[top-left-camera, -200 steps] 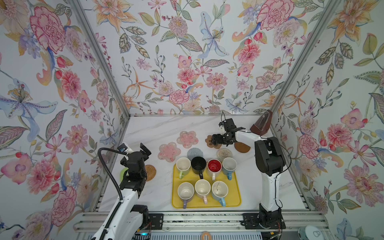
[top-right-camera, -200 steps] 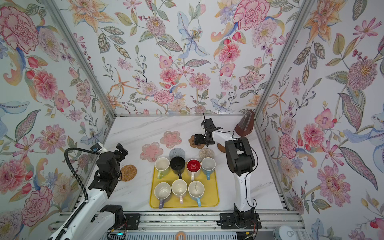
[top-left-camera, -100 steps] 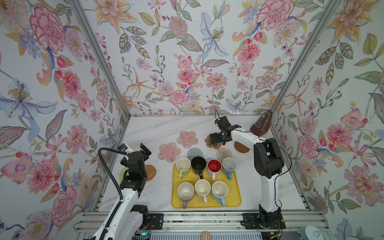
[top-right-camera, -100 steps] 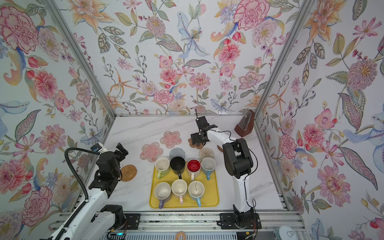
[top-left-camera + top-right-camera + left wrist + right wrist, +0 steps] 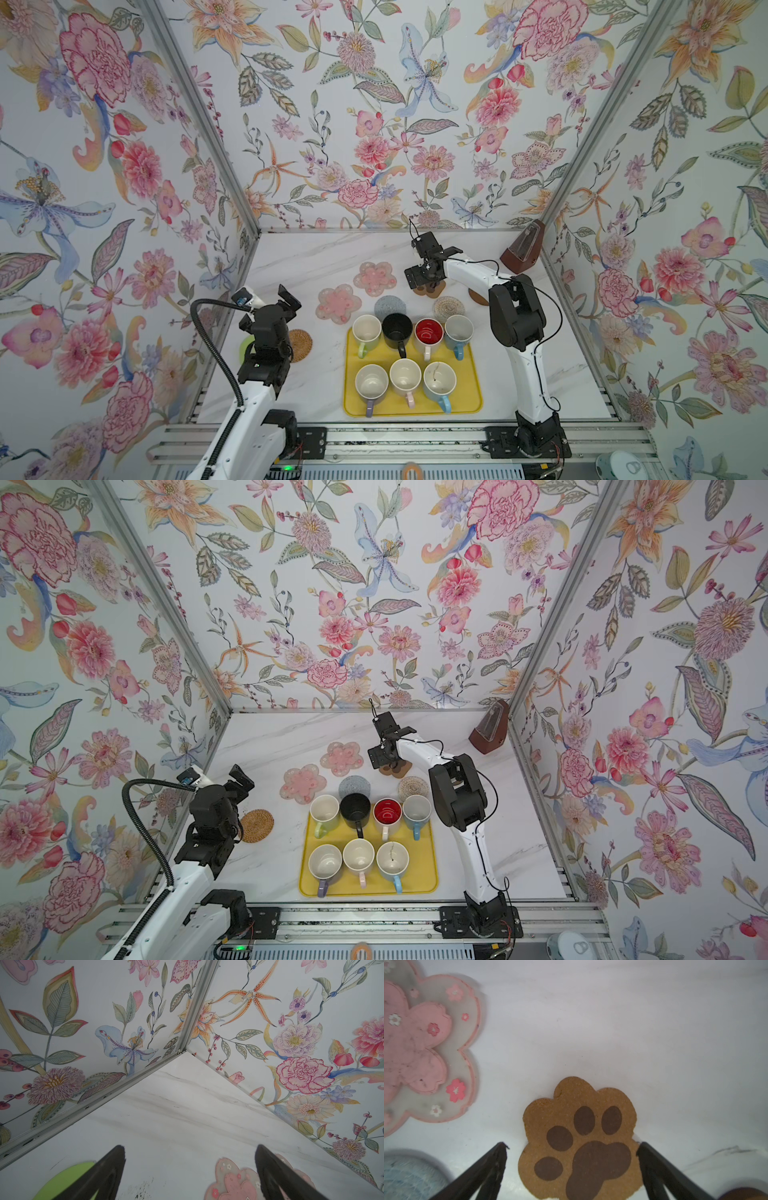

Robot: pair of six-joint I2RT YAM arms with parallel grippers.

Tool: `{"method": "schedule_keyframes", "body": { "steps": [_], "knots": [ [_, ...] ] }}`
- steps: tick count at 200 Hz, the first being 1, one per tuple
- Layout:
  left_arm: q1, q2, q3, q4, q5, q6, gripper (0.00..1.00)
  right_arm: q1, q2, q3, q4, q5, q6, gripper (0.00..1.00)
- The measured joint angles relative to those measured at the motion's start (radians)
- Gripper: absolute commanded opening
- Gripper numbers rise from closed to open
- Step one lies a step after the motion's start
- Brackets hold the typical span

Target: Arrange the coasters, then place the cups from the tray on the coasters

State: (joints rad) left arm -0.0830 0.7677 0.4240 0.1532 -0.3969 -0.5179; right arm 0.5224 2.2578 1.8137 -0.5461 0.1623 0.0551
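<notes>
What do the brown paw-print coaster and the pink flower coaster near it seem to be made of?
The brown paw-print coaster looks like cork: matte, grainy surface, darker printed pads. The pink flower coaster is probably silicone or soft plastic: frosted translucent rim around raised pink petals, with scuff marks.

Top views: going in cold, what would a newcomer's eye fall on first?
The flowered wallpaper on all three walls grabs the eye first. Next comes the yellow tray at the front middle of the white table, packed with seven cups; the red-lined one in its far row stands out. Behind the tray, the right gripper hangs open over the paw-print coaster.
</notes>
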Motion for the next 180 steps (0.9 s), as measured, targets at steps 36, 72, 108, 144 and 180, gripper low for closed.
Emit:
{"method": "schedule_keyframes", "body": {
  "steps": [36,72,108,144,180],
  "knots": [
    [0.000,-0.013,0.000,-0.005,0.000,-0.001,0.99,0.015,0.034,0.035,-0.011,0.032,-0.018,0.99],
    [0.000,-0.018,0.000,-0.007,0.000,-0.003,0.99,0.019,0.065,0.062,-0.019,0.060,-0.028,0.99],
    [0.000,-0.018,0.000,-0.019,0.000,-0.004,0.99,0.027,0.095,0.100,-0.027,0.089,-0.035,0.99],
    [0.000,-0.018,0.000,-0.023,0.000,-0.004,0.99,0.044,0.121,0.135,-0.027,0.116,-0.040,0.99],
    [0.000,-0.018,0.000,-0.023,0.000,-0.004,0.99,0.043,0.138,0.163,-0.032,0.127,-0.040,0.99]
  ]
}}
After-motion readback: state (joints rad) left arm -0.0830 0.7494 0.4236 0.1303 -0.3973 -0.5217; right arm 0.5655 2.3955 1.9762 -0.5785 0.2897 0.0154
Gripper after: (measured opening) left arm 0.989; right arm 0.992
